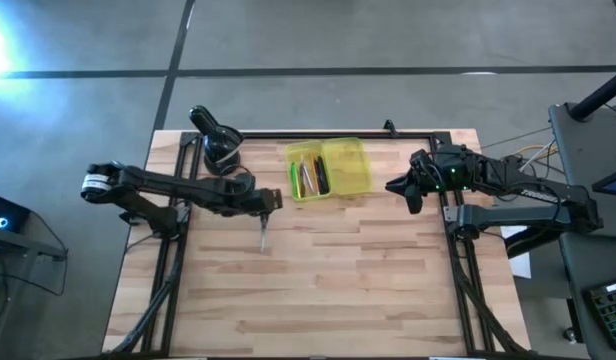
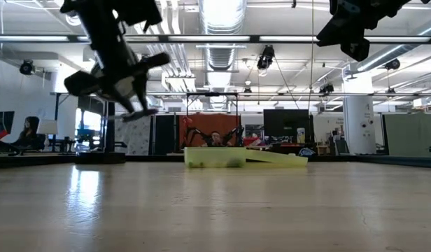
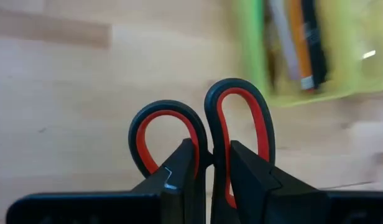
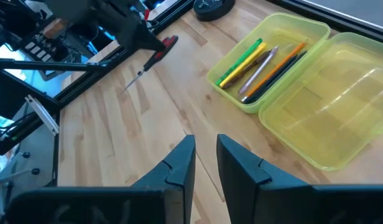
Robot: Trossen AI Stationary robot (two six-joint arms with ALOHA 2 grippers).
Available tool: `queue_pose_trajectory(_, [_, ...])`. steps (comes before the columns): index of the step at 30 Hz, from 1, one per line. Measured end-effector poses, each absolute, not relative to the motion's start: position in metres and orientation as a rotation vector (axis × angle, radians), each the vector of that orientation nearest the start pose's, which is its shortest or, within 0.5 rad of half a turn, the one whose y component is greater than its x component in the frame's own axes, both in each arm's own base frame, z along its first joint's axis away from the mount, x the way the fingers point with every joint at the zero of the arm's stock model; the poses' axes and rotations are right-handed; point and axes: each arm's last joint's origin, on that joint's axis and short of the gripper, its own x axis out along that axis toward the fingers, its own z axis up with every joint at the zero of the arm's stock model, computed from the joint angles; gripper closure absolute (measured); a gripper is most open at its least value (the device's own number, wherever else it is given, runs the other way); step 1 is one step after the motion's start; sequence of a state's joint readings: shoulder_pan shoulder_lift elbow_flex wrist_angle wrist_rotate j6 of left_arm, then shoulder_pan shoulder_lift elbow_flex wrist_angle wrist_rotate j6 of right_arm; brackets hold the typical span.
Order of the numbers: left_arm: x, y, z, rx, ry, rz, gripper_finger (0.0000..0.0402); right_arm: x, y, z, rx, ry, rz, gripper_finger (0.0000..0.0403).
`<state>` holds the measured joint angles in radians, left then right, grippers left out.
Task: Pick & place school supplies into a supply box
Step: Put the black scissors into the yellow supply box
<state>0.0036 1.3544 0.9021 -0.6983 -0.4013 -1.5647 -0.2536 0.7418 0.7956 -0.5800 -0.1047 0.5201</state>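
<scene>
Your left gripper (image 3: pixel 210 171) is clamped on the red-handled scissors (image 3: pixel 204 140). In the left wrist view both dark fingers (image 3: pixel 179 177) pinch the strip where the two red-and-black loops meet. From overhead, the scissors (image 1: pixel 265 228) hang from that gripper (image 1: pixel 269 203) with the metal blades pointing toward the near edge of the wooden table (image 1: pixel 318 290), just to the left of the supply box. The low view shows this gripper (image 2: pixel 135 105) raised above the tabletop.

The supply box (image 1: pixel 329 168), translucent yellow, lies open near the far edge of the table, its two shallow halves side by side. The left half holds several pens and pencils (image 1: pixel 310 178); in the right wrist view you can pick out green, yellow, orange and dark ones (image 4: pixel 263 62) lying lengthwise. The right half (image 4: pixel 331 106) shows only its yellow floor.

Your right gripper (image 1: pixel 398 186) waits just to the right of the box, raised off the table. Its fingers (image 4: pixel 179 165) stand a narrow gap apart with nothing between them.

A black round holder (image 1: pixel 220 150) stands at the far left corner, behind the left arm.
</scene>
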Motion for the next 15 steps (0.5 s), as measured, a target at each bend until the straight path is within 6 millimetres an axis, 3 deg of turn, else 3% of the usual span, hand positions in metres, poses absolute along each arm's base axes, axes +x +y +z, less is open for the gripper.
queue_pose_trajectory(8, [0.27,0.016,0.267,-1.114,0.371,1.067,0.0342,0.146,-0.035,0.305,0.595,0.475,-0.278,0.0344])
queue_pose_trajectory(15, [0.303,0.026,0.287,-1.089,0.246,1.026,0.0342,0.146,-0.035,0.304,0.596,0.487,-0.28,0.0344])
